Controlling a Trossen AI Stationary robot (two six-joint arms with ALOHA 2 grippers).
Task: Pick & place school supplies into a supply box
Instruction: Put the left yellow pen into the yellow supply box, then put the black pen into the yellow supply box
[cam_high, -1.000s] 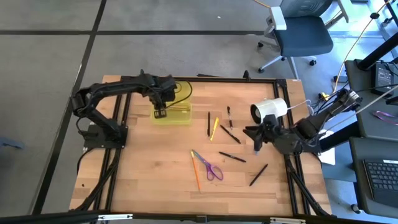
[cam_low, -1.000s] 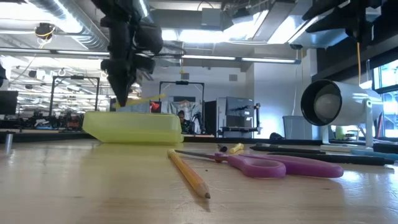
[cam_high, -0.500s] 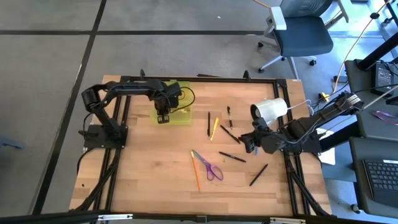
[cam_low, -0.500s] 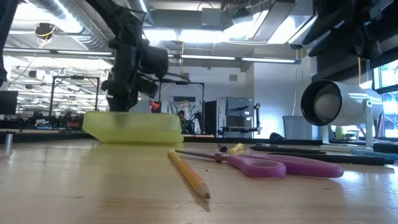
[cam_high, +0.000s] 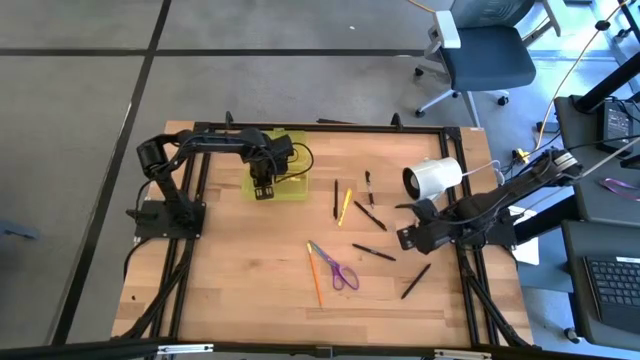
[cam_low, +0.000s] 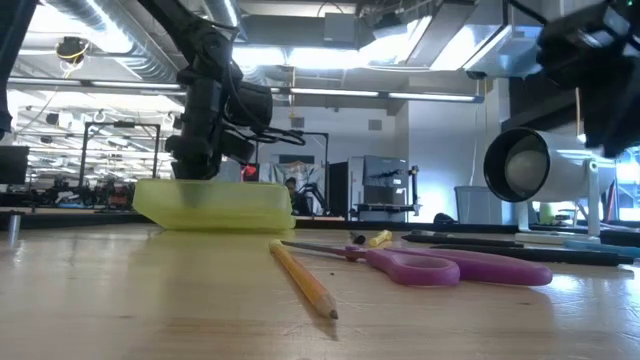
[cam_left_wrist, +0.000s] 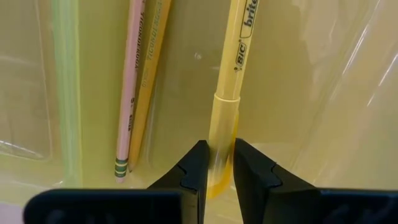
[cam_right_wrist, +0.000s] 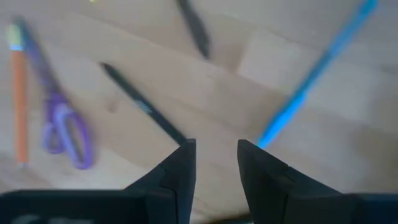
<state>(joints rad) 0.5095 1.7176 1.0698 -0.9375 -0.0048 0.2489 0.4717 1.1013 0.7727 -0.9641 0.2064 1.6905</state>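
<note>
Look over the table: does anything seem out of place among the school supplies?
Yes: a white cylinder points sideways on a stand near the right gripper. It is no pen, pencil or scissors. Nothing looks spilled or broken.

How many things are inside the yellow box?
3 show inside the yellow box: a pink pencil and a yellow pencil lying side by side, and a yellow highlighter between the left gripper's fingers. More may be hidden outside the wrist view.
</note>
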